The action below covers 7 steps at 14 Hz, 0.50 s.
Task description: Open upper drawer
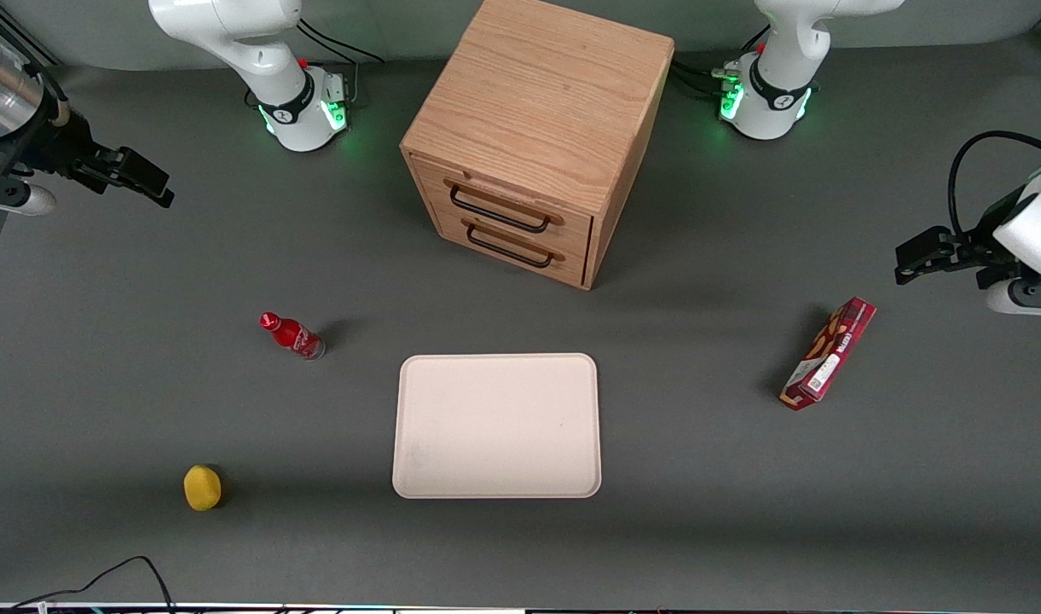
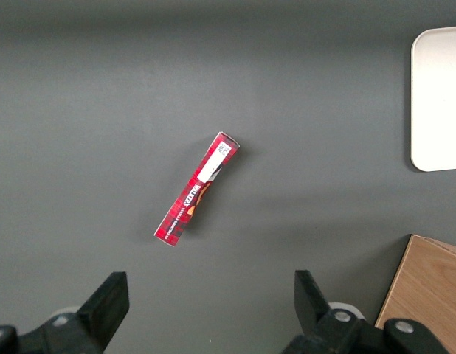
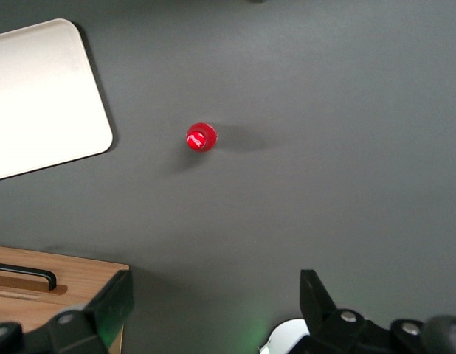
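Observation:
The wooden cabinet (image 1: 537,111) stands at the middle of the table, farther from the front camera than the tray. Its upper drawer (image 1: 520,203) is the top of two, shut flush, with a thin black bar handle (image 1: 497,211). My right gripper (image 1: 141,177) hangs open and empty above the table toward the working arm's end, well apart from the cabinet. In the right wrist view the gripper (image 3: 213,310) has its jaws wide apart, with a corner of the cabinet (image 3: 73,284) and one black handle (image 3: 25,275) beside one finger.
A cream tray (image 1: 496,425) lies in front of the cabinet. A red bottle (image 1: 292,335) stands between tray and working arm; it also shows in the right wrist view (image 3: 201,138). A yellow object (image 1: 202,488) lies nearer the front camera. A red box (image 1: 829,353) lies toward the parked arm's end.

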Tool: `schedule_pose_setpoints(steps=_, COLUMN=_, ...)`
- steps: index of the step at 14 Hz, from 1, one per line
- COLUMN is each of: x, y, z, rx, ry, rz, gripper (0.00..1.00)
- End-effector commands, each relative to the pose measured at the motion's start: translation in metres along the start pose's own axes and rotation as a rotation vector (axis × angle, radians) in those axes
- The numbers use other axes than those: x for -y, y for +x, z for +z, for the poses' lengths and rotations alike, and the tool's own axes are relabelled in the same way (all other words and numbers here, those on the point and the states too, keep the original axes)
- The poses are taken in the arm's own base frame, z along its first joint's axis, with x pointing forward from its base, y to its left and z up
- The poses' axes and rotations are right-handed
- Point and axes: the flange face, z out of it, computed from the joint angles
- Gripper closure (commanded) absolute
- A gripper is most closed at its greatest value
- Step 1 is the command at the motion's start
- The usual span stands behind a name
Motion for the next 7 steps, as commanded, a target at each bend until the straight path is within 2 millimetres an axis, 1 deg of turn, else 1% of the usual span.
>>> schedule_pose_setpoints(steps=1, x=0.000, y=0.003, z=-0.007, rx=0.000, ry=0.007, rz=-0.053, gripper=0.00)
schedule_pose_setpoints(steps=3, x=-0.001, y=0.004, z=-0.010, rx=0.013, ry=0.015, rz=-0.028, gripper=0.00)
schedule_pose_setpoints(steps=5, x=0.001, y=0.005, z=-0.012, rx=0.012, ry=0.019, rz=-0.064, gripper=0.00)
schedule_pose_setpoints(steps=6, x=0.009, y=0.000, z=-0.019, rx=-0.002, ry=0.020, rz=-0.117, gripper=0.00)
schedule_pose_setpoints(steps=7, x=0.033, y=-0.011, z=-0.029, rx=-0.027, ry=0.017, rz=-0.229, gripper=0.00)
